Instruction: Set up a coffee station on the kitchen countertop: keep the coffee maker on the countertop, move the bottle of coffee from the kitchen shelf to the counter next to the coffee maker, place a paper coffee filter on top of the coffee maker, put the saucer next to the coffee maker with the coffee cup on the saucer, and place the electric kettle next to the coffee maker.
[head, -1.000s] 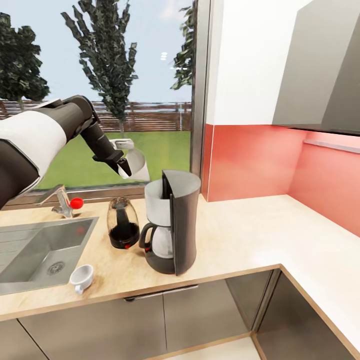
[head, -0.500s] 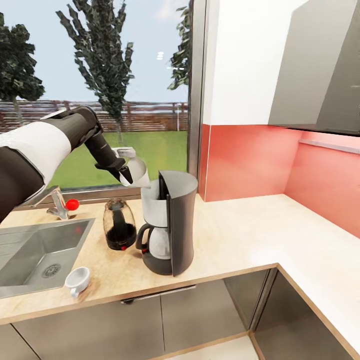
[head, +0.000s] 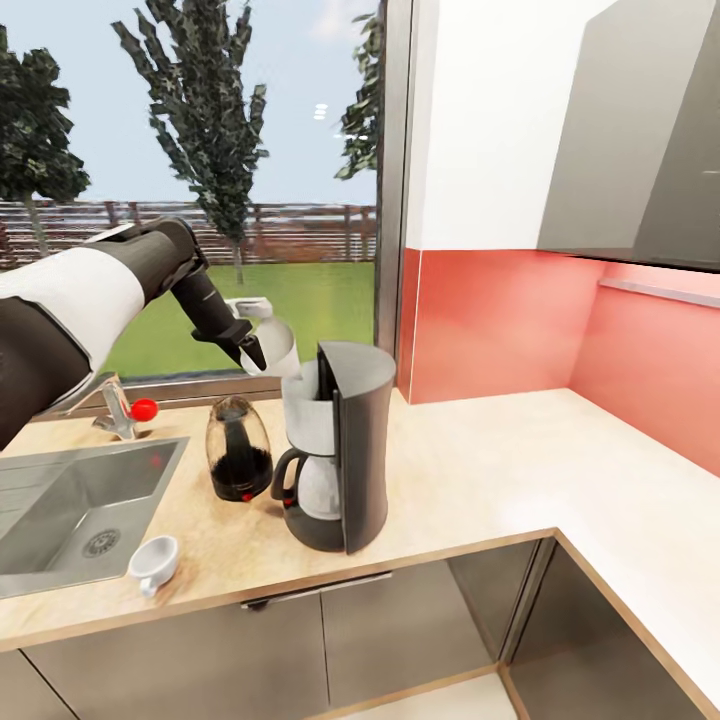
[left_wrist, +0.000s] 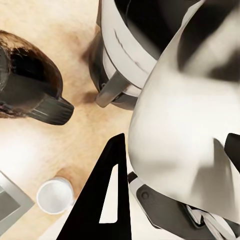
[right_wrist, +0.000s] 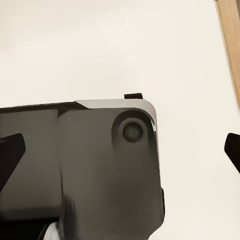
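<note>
Over the last second the left gripper (head: 262, 345) has carried the paper coffee filter (head: 278, 345) — held between its partly open jaws — to just above and behind the coffee maker (head: 337, 445), so lowering it on top looks next.

Light beige wood-look counter (head: 480, 470) with a darker wooden edge, over glossy grey cabinets (head: 300, 640). Black coffee maker (head: 345, 440) with pale grey translucent tank and clear carafe on a black handle. Clear domed electric kettle (head: 238, 450) with black base, dark inner column and a red button low down. White coffee cup (head: 155, 562) beside a steel-grey sink (head: 70, 500). White paper coffee filter (head: 277, 345) (faintly shaded grey in its creases) in the black left claw (head: 262, 352); left arm black with a white sleeve. Red knob on the tap (head: 145, 408). Salmon-red backsplash (head: 500, 320), white wall above, dark grey wall cabinet (head: 640, 140). Green lawn, brown fence, pale blue sky outside.
</note>
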